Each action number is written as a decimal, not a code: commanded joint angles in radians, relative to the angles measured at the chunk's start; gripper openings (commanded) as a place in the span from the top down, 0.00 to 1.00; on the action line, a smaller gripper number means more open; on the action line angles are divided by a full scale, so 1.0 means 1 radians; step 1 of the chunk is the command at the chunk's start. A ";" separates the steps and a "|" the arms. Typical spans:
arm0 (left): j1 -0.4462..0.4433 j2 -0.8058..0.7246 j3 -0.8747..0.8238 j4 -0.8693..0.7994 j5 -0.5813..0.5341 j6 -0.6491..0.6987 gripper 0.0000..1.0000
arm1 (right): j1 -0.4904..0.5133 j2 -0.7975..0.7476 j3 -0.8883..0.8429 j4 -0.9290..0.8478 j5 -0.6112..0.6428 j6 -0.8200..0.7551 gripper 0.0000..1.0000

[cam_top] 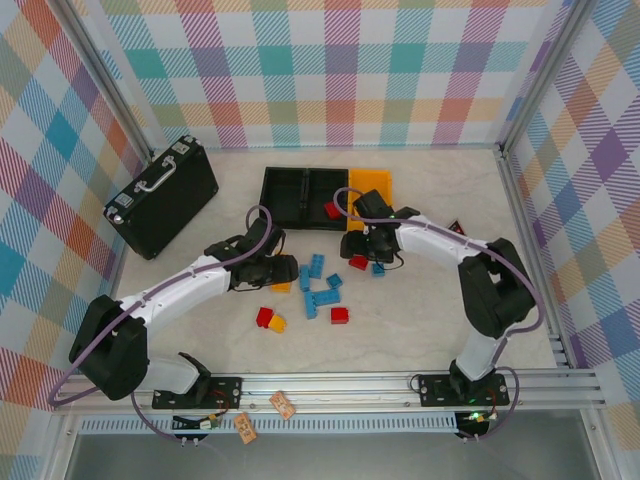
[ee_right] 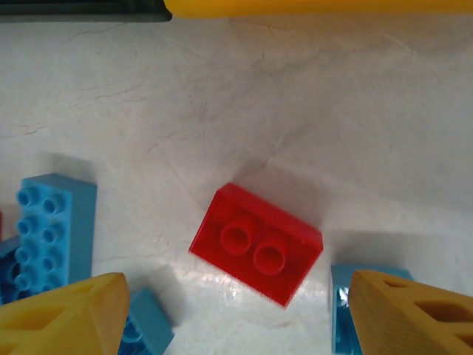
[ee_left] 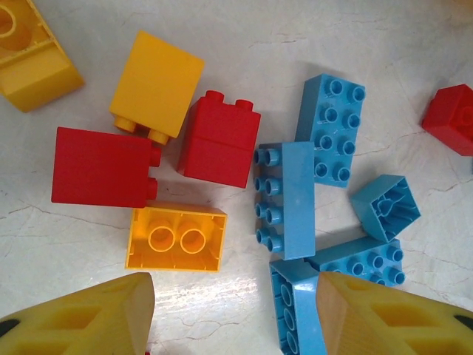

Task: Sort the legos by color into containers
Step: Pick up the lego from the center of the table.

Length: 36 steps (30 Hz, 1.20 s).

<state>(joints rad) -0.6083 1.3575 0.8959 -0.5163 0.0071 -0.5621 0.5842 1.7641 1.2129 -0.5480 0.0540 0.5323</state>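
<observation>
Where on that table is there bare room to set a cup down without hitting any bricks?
Bare patches: the strip between the briefcase and the containers, and the near right, between the red lego at the pile's near right edge and the right arm. The middle is crowded with scattered legos.

The legos (ee_right: 256, 245) are moulded plastic, smooth and glossy, with highlights on the studs. The table (ee_right: 295, 111) has a pale, marble-veined top, smooth with a light sheen. The containers (cam_top: 285, 190) are matt plastic. The briefcase (cam_top: 165, 205) is matt black with a bright metal handle (cam_top: 158, 180). The fingers (ee_left: 89, 318) of the left gripper (ee_left: 235, 285) are matt yellow plastic.
</observation>
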 commanded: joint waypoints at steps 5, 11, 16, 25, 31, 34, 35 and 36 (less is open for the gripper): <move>-0.011 -0.023 -0.025 0.013 -0.016 -0.028 0.40 | 0.007 0.123 0.112 -0.004 -0.015 -0.157 0.21; -0.011 -0.030 -0.038 0.010 -0.022 -0.035 0.40 | 0.007 0.180 0.142 -0.036 -0.059 -0.180 0.24; -0.011 -0.023 -0.037 0.014 -0.021 -0.040 0.40 | 0.026 0.167 0.121 -0.062 -0.076 -0.177 0.28; -0.011 0.002 -0.029 0.025 -0.006 -0.045 0.41 | 0.060 0.185 0.133 -0.117 0.018 -0.160 0.47; -0.011 -0.013 -0.031 0.016 -0.007 -0.047 0.41 | 0.061 0.219 0.180 -0.139 0.041 -0.159 0.60; -0.011 -0.028 -0.037 0.012 -0.012 -0.049 0.41 | 0.062 0.227 0.195 -0.150 0.045 -0.161 0.71; -0.011 -0.031 -0.038 0.011 -0.015 -0.049 0.41 | 0.062 0.227 0.198 -0.152 0.043 -0.162 0.73; -0.011 -0.034 -0.038 0.008 -0.016 -0.049 0.41 | 0.062 0.226 0.203 -0.155 0.043 -0.166 0.73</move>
<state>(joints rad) -0.6083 1.3525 0.8707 -0.5125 -0.0010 -0.5922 0.6464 1.9705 1.3876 -0.6628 0.0830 0.3775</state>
